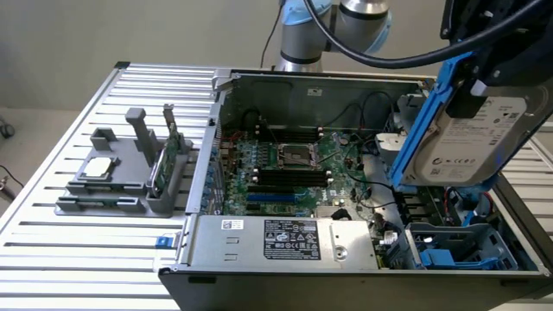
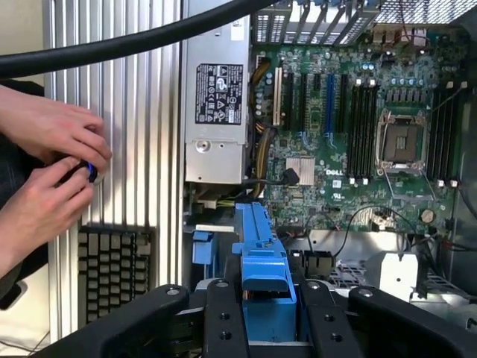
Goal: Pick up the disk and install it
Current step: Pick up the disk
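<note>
Exterior view: disk [image 1: 484, 146] hangs steeply tilted at 3 o'clock, above open computer case [image 1: 226, 97] on desk [image 1: 95, 259], over blue drive bay [image 1: 458, 249] at 5 o'clock. End effector [image 1: 477, 97] clamped on its upper end. Wrist view: fingers [image 2: 223, 321] flank blue carrier [image 2: 262, 261]. Judged heavy, rigid, smooth-faced, shock-sensitive. Best hold on carrier rails, not label face.
</note>
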Controlling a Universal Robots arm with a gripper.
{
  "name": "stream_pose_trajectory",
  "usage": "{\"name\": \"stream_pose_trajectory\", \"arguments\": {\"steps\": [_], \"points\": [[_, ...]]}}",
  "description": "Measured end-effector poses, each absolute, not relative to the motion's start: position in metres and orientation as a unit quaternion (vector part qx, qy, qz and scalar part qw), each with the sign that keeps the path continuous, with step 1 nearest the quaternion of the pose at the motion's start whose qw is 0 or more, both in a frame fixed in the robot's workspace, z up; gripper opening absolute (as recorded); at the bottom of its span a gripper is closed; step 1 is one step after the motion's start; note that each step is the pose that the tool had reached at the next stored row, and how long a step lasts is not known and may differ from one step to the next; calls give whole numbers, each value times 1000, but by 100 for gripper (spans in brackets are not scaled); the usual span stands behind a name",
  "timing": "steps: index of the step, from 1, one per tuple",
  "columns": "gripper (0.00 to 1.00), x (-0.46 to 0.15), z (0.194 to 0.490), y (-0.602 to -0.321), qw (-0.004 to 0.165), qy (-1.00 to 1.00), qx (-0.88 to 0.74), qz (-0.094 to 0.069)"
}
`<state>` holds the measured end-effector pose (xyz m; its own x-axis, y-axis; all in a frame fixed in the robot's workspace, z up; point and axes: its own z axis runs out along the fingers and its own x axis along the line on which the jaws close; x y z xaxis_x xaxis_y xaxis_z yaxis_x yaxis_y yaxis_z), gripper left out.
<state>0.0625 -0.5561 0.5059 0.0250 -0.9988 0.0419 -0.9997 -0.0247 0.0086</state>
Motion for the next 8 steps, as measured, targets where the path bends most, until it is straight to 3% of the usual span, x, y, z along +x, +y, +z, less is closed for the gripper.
{"name": "stream_pose_trajectory", "arguments": {"steps": [8], "points": [[33, 77, 502, -574, 18, -698, 716, 12]]}}
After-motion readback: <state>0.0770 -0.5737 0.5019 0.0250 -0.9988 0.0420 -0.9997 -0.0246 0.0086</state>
